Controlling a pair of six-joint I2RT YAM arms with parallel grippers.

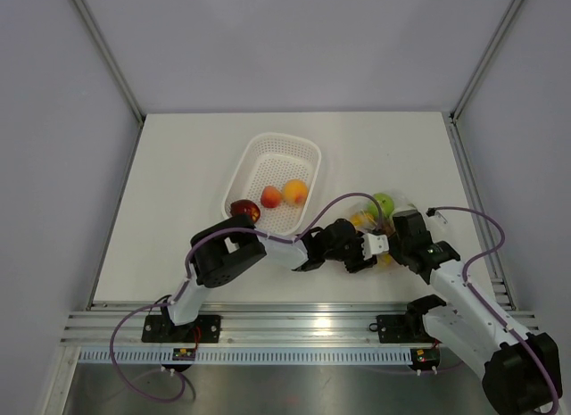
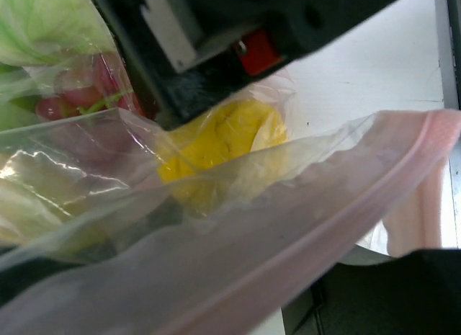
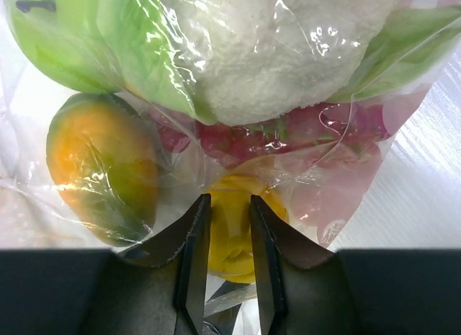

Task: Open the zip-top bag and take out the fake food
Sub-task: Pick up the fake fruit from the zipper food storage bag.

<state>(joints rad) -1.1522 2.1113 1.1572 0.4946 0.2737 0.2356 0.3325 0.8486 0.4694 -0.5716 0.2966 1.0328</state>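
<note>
**Location.** I am finding the clear, crinkly thin-plastic zip-top bag [image 1: 382, 211] lying on the white tabletop [image 1: 178, 210], just right of the white perforated plastic basket [image 1: 239, 178]. Both arms are meeting at its near edge.

**Handling.** I am judging the film to be light, limp and slippery, likely to fold rather than push. The glossy plastic fake food inside is likely to roll and shift the load. The pinkish zip strip [image 2: 346, 223] is looking like the stiffest part. I am therefore advising a hold on the lips either side of it, one lip per pincer, and not on the belly of the bag.

**Pincers.**
- The right pincer [image 3: 227, 205] is showing its fingers narrowly apart. Crumpled film is sitting in the gap and a yellow piece [image 3: 230, 230] behind it. I cannot tell whether the film is nipped.
- The left pincer [image 1: 357, 245] is not showing its fingers plainly in any view, but it is looking open; I cannot tell how far, or whether anything is in its grip.

**Views.**
- The right wrist view is showing the contents most plainly: a green apple [image 3: 50, 39], an orange-and-green fruit [image 3: 101, 169], a pale white leafy piece [image 3: 288, 54] and a dark red piece [image 3: 252, 137].
- Only the left wrist view is showing the zip strip, which is running diagonally across the foreground.
- Only the overhead view is showing three round red and orange fruits [image 1: 271, 197] in or at the basket.
</note>
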